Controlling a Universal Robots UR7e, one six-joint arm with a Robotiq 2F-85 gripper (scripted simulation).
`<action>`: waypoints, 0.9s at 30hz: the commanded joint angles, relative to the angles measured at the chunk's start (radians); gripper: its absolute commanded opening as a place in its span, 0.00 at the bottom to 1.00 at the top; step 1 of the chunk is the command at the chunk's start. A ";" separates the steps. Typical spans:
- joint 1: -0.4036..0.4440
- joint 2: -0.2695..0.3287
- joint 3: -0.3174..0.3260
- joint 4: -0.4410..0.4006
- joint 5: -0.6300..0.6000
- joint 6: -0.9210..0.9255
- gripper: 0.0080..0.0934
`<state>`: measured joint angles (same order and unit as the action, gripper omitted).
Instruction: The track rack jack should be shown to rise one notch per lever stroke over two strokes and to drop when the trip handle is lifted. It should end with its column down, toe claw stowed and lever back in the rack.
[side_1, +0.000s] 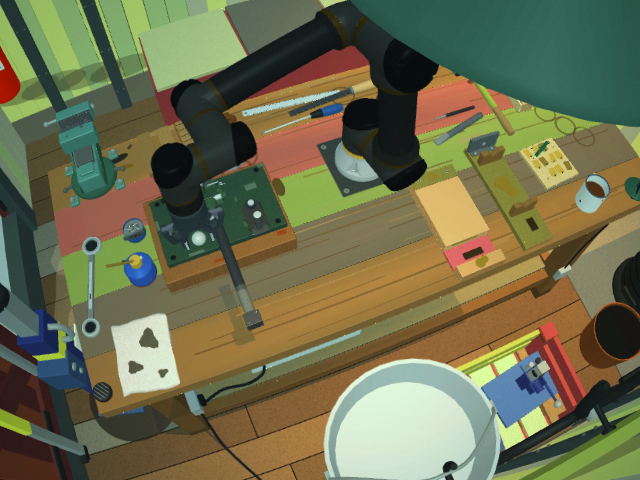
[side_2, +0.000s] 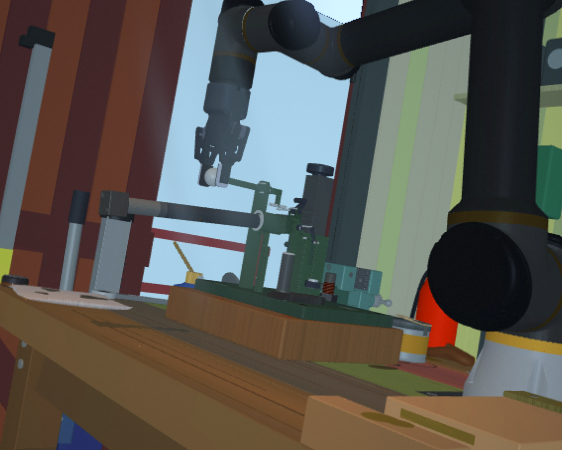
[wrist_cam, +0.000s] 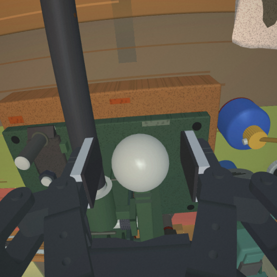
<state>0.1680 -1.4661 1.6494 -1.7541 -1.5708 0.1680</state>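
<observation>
The jack's mechanism (side_1: 222, 217) is partly hidden under my wrist in the side camera. It stands on a green plate on a wooden block. The trip handle's white ball knob (wrist_cam: 140, 162) sits between my gripper's (wrist_cam: 139, 165) fingers, which are open with a gap on each side of the ball. The second side camera shows the knob (side_2: 210, 176) raised on its thin green arm above the frame. The long dark lever (side_1: 235, 274) sticks out horizontally from the jack's socket toward the bench's front edge, and the dark column (side_2: 317, 200) with its round cap rises behind the frame.
The lever bar (wrist_cam: 69, 85) runs close past my left finger. A blue canister (side_1: 140, 268), a ring spanner (side_1: 91, 287) and a stained rag (side_1: 146, 354) lie left of the block. A teal vise (side_1: 85, 155) stands behind.
</observation>
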 joint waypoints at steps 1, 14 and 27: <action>0.000 -0.001 0.000 0.000 0.000 0.000 0.59; 0.000 -0.003 -0.012 0.013 0.000 0.000 0.59; 0.000 -0.011 -0.069 0.079 0.000 0.000 0.59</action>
<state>0.1680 -1.4766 1.5805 -1.6744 -1.5708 0.1680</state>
